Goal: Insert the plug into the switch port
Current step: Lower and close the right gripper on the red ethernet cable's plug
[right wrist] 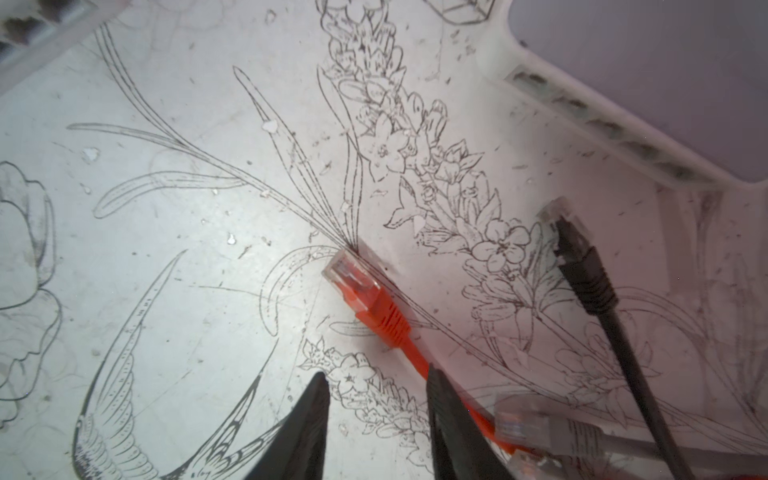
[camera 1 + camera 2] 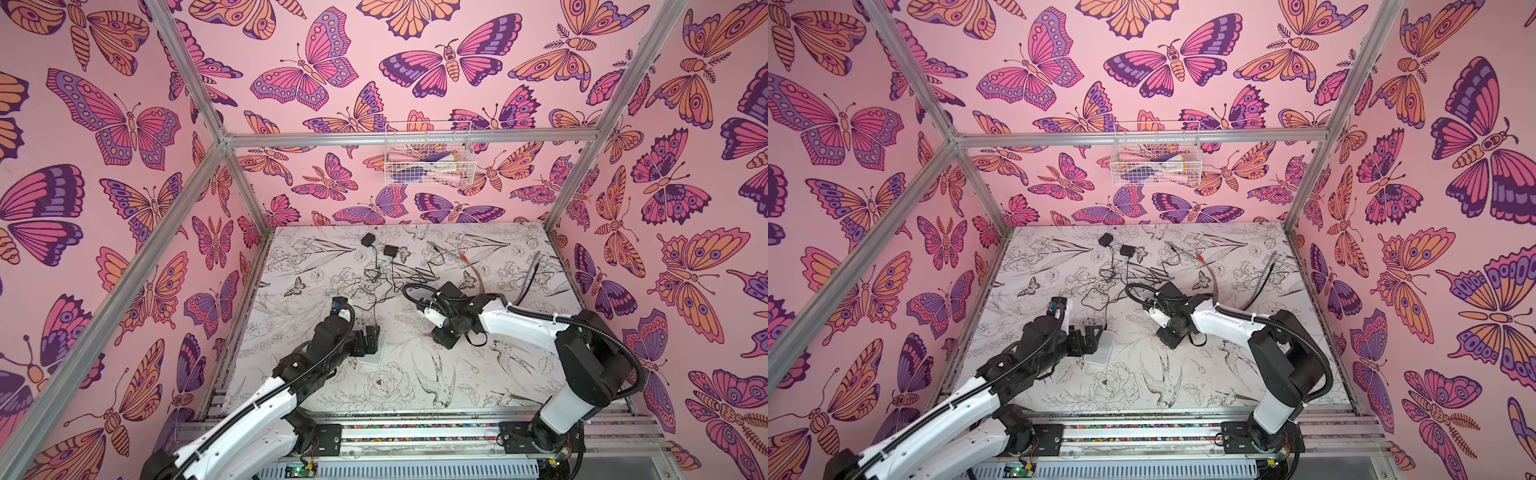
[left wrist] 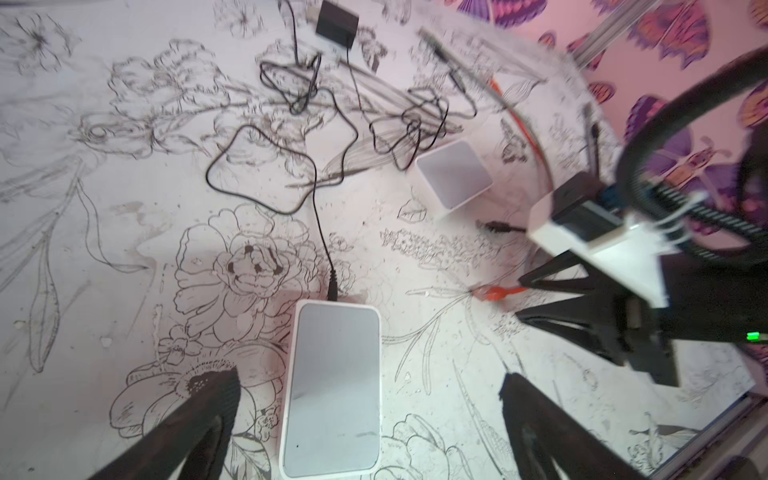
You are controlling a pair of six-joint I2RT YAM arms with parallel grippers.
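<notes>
A white rectangular switch [image 3: 332,390] lies flat on the table with a black power lead in its far end. My left gripper [image 3: 370,378] hangs over it, open wide, one finger on each side with a gap to both. In both top views the switch [image 2: 370,360] [image 2: 1102,351] shows under the left gripper [image 2: 372,336]. An orange plug [image 1: 361,291] lies on the table just ahead of my right gripper [image 1: 376,372]. That gripper is partly open with only table between its fingers. The orange cable runs under the outside of one finger. A port row [image 1: 37,29] shows at the frame corner.
A second white switch [image 1: 602,124] [image 3: 453,178] with a row of ports lies close by. A black plug [image 1: 577,257] and a grey plug [image 1: 523,424] lie beside the orange cable. Black adapters [image 2: 368,240] and tangled wires [image 2: 374,278] sit at the back. A wire basket [image 2: 428,156] hangs on the wall.
</notes>
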